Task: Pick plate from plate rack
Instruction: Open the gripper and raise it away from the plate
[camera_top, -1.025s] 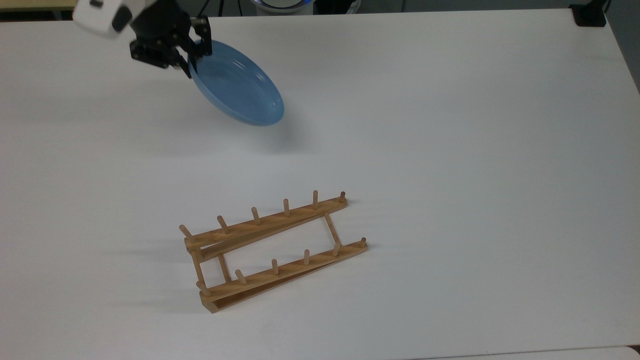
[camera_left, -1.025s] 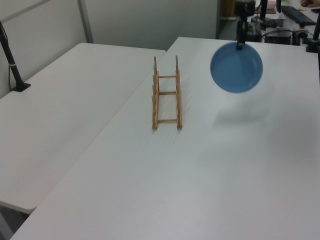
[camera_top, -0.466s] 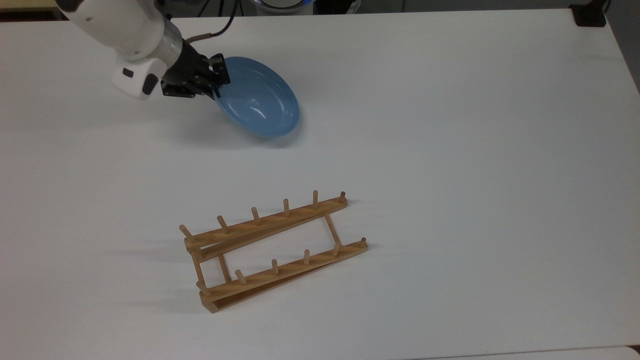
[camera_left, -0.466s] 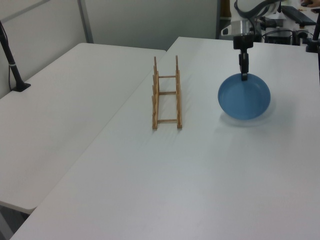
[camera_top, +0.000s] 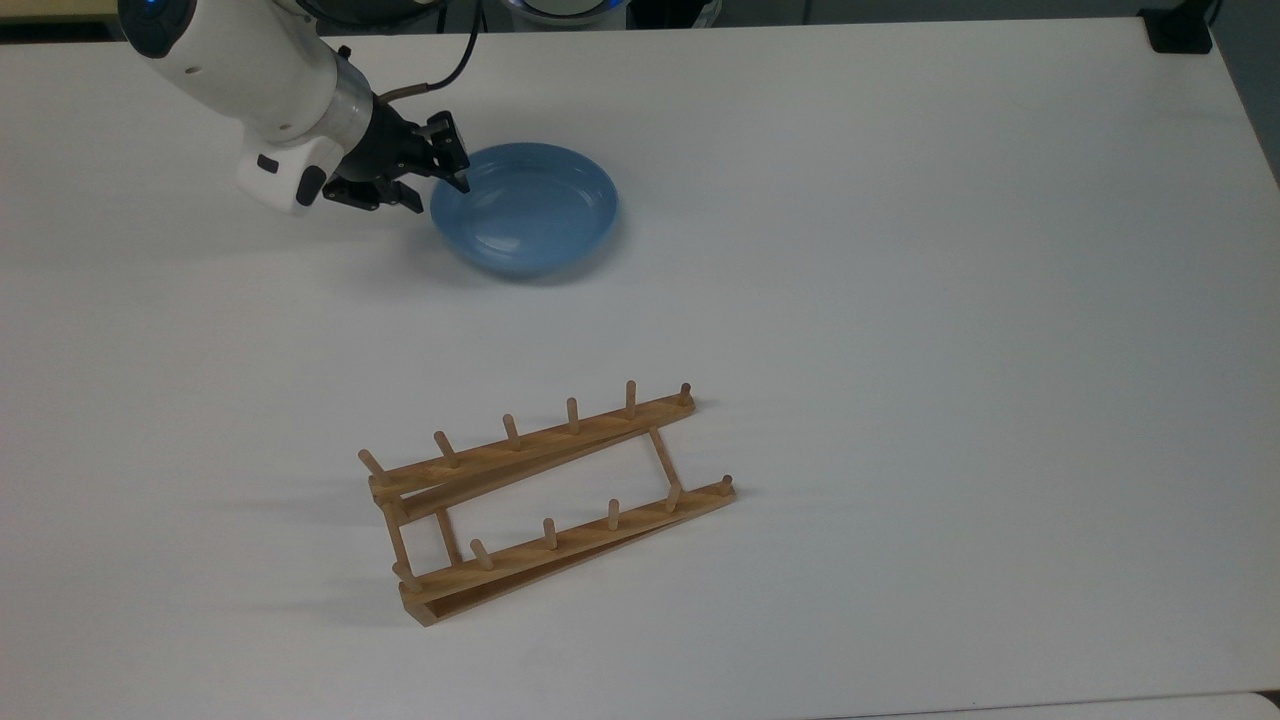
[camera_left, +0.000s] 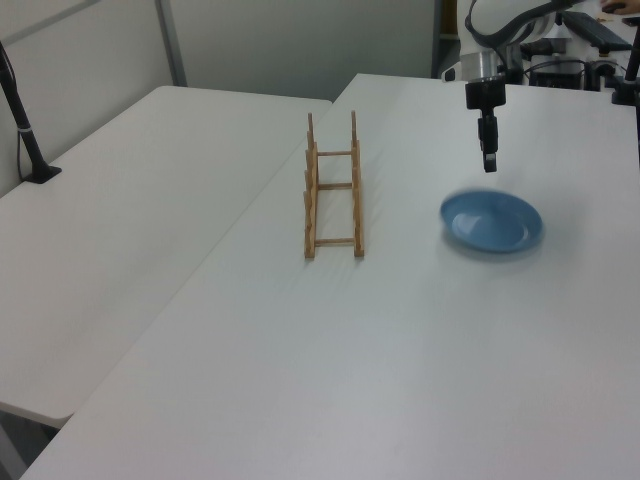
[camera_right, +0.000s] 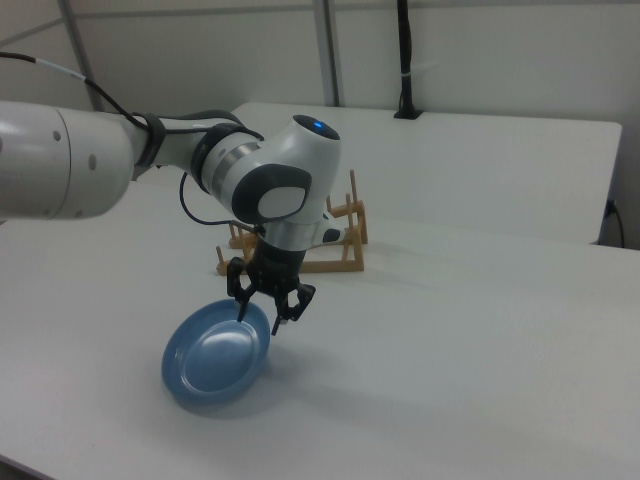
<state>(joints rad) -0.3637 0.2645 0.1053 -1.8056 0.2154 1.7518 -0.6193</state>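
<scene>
Just released, still tilted and coming down onto white desk (camera_top: 900, 300), blue plate (camera_top: 525, 208) is hollow side up, well apart from plate rack (camera_top: 545, 500). Rack pegs stand upright, no plate between them. End effector (camera_top: 435, 185) hangs just above plate rim at top view's left, fingers spread, one each side of rim, nothing pinched; left view shows gap between fingertips and plate. Wide bare desk surface around plate; far desk edge near behind arm.

Overhead top view; oblique left and right views, table (camera_top: 900, 250) shared.
</scene>
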